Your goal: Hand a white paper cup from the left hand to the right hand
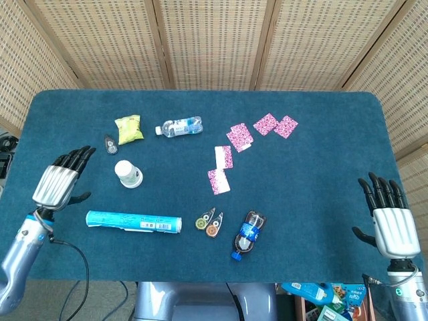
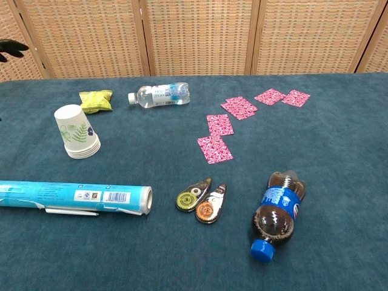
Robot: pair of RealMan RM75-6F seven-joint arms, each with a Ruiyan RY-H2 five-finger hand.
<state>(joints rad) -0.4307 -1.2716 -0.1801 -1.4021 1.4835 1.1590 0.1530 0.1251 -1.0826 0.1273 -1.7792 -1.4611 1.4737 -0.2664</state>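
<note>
Right now your left hand (image 1: 60, 184) hovers over the table's left edge with its fingers spread and nothing in them, near the white paper cup (image 1: 128, 174) but apart from it. That cup is the top of a small upside-down stack on the blue table (image 1: 321, 180), between the yellow snack packet (image 1: 128, 129) and the long blue roll (image 1: 134, 222). Your right hand (image 1: 391, 224) is held flat at the far right edge, fingers apart and empty, well away from the cup.
</note>
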